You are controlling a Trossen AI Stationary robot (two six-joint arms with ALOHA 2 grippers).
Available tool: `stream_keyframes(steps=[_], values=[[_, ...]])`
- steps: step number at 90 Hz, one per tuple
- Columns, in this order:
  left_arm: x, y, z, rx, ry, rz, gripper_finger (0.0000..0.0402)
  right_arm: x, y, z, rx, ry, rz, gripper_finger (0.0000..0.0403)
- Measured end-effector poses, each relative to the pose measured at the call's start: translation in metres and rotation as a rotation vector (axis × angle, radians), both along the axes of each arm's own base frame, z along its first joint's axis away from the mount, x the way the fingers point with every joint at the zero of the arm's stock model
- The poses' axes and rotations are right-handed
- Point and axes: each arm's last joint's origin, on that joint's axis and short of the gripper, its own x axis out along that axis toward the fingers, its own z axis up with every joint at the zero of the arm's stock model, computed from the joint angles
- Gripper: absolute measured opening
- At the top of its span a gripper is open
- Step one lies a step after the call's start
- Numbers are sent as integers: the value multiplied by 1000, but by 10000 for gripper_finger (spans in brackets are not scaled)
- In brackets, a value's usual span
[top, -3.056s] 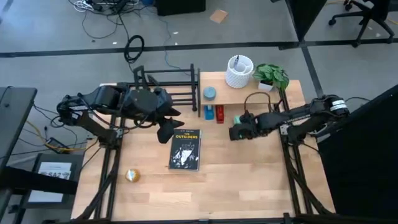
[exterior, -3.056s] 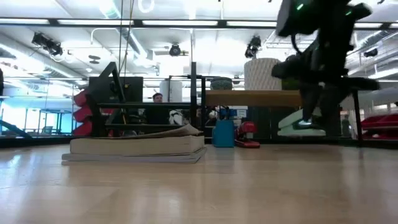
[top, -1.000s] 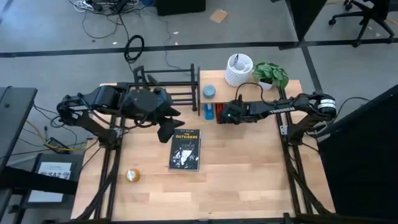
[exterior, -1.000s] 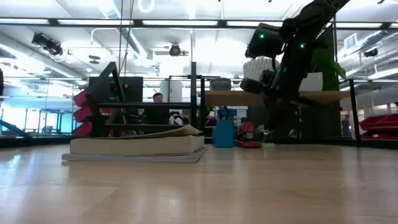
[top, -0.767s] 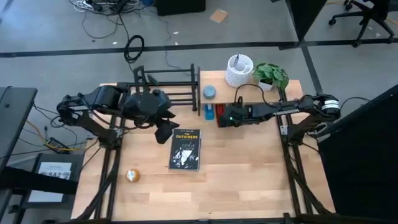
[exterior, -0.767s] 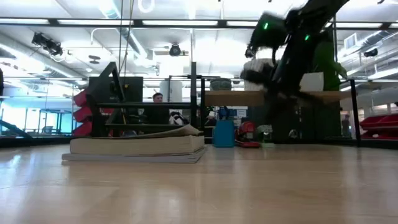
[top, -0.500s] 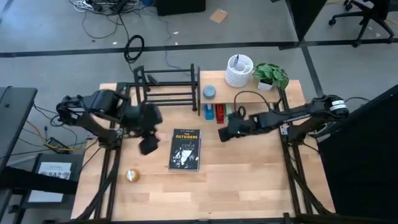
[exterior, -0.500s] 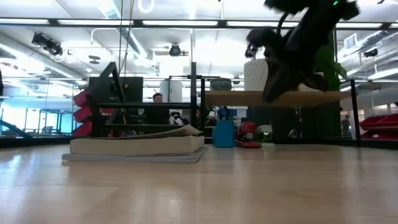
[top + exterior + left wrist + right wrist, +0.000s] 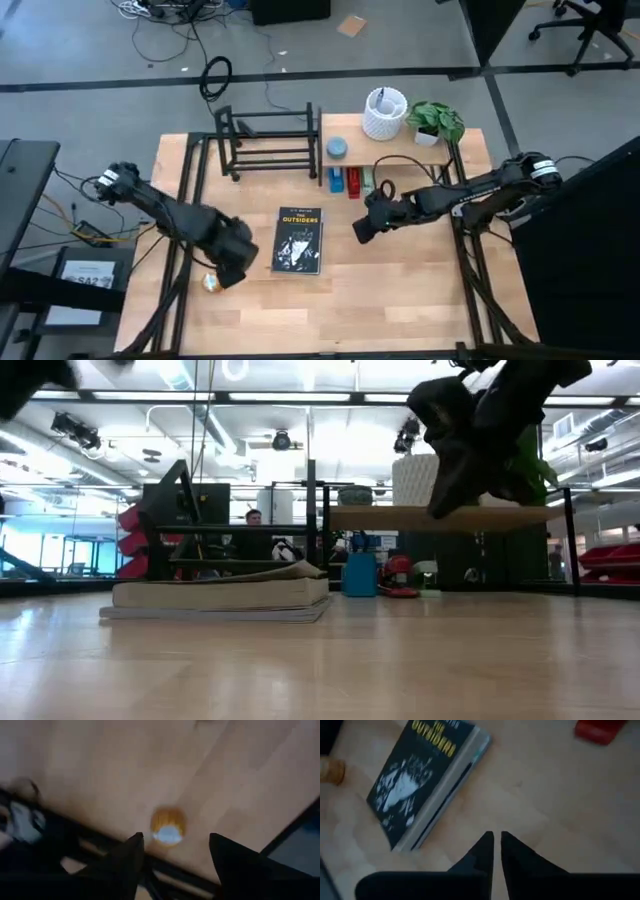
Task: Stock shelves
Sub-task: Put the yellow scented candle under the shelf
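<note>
While the left gripper (image 9: 232, 268) hangs with jaws spread over a small orange ball (image 9: 168, 824) near the table (image 9: 400, 300) edge, the right gripper (image 9: 362, 228), jaws pressed together and empty, hovers beside a book (image 9: 298, 241). Black rack (image 9: 268, 142) and wooden shelf (image 9: 400, 152) stand at the table's back.

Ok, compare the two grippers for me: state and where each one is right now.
The left gripper has its fingers spread wide, while the right gripper has its fingers nearly together, holding nothing. The left one hovers over the small orange ball near the table's left edge; the right one hangs over bare wooden tabletop beside the black paperback book. Neither touches anything.
</note>
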Motion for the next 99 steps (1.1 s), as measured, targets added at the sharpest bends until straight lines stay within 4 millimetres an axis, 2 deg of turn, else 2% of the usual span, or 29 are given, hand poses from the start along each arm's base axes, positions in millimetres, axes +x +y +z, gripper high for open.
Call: stream_keyframes(steps=[15, 23, 32, 43, 62, 78, 99], values=[[-14, -10, -49, -97, 136, 54, 329, 0, 3, 0, 49, 15, 96, 5], [-21, -13, -63, -100, 167, 57, 364, 0, 3, 0, 61, 17, 123, 5], [-22, -19, -70, -109, 135, 58, 387, 0, 4, 0, 69, 19, 134, 4], [-24, -25, -78, -81, 77, 87, 393, 0, 4, 0, 78, 20, 140, 5], [-40, -22, -100, 5, 146, 148, 393, -1, 5, 0, 100, 23, 156, 5], [-37, -28, -116, -77, 53, 143, 392, -1, 6, 0, 142, 28, 181, 4], [-47, -21, -134, -57, 85, 193, 387, -1, 7, 0, 183, 31, 171, 4]])
